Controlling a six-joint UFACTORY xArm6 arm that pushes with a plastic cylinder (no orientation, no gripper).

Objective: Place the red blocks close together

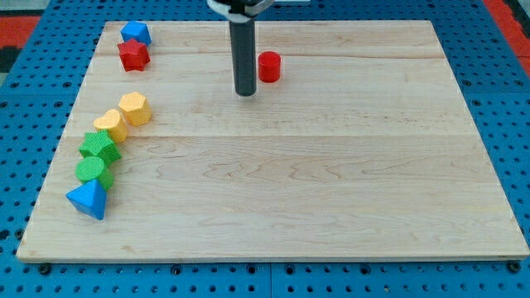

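Observation:
A red cylinder (269,66) stands on the wooden board near the view's top centre. A red star-shaped block (132,55) lies at the view's top left, touching a blue block (136,34) just above it. My tip (245,93) is the lower end of the dark rod, just left of and slightly below the red cylinder, with a small gap between them. The red star is far to the left of my tip.
Down the view's left side runs a curved row: two yellow blocks (133,108) (111,125), a green star-like block (99,148), a green cylinder (91,171) and a blue triangular block (88,199). The board's edge (265,258) meets blue pegboard.

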